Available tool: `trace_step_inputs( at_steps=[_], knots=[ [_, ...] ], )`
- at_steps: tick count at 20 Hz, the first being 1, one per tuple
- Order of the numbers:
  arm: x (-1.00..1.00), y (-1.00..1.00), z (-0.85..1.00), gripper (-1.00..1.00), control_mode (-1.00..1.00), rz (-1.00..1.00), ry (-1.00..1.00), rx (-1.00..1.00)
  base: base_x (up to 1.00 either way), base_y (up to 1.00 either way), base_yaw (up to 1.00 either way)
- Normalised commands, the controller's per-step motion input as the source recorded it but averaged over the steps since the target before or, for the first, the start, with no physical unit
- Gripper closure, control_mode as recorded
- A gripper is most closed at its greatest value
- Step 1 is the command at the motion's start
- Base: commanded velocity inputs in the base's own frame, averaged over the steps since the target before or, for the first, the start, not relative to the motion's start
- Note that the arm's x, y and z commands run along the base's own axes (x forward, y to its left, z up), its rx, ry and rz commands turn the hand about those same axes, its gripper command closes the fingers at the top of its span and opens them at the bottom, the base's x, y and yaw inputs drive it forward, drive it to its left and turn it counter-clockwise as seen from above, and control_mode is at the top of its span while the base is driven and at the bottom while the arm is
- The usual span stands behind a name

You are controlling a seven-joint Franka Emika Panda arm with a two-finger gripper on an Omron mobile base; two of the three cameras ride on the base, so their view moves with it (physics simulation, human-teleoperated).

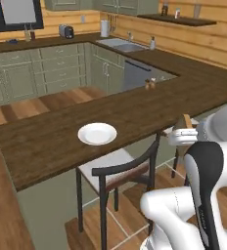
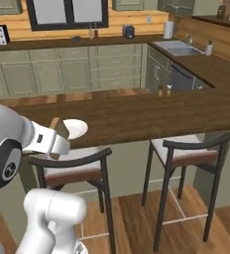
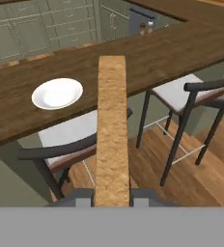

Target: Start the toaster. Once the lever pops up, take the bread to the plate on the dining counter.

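Dining worktop (image 1: 149, 105): we note a long dark wood-grain slab.
On it: white plate (image 1: 97, 133) near the front edge; two small shakers (image 1: 150, 84) well apart from it.
Far worktop (image 1: 47, 41): toaster (image 1: 66, 31) against the wall.

The toaster (image 1: 66, 31) is seen far behind the plate (image 1: 97, 133), too small for its lever or slots to be made out. In the left base view, most of the bread (image 1: 186, 120) is hidden behind the white hand, and the jaws cannot be seen there. In the hand view, the bread's (image 3: 112, 130) lower end is cut off between the 2 dark fingertips (image 3: 80, 197). 2 small items (image 1: 150, 84) on the bench (image 1: 47, 141) beyond the plate are too small to be identified.
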Motion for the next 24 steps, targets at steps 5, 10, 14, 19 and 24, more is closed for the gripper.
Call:
trace_step_inputs(
  at_steps=[5, 10, 14, 19, 24],
  knots=[
    [0.00, 0.00, 0.00, 1.00, 1.00, 0.00, 0.00, 0.00, 0.53, -0.13, 0.70],
    [0.00, 0.00, 0.00, 1.00, 1.00, 0.00, 0.00, 0.00, 0.49, -0.10, 0.37],
    [0.00, 0.00, 0.00, 1.00, 1.00, 0.00, 0.00, 0.00, 0.73, 0.00, 0.18],
    [0.00, 0.00, 0.00, 1.00, 1.00, 0.00, 0.00, 0.00, 0.48, -0.14, -0.01],
    [0.00, 0.00, 0.00, 1.00, 1.00, 0.00, 0.00, 0.00, 0.20, -0.40, -0.09]
  ],
)
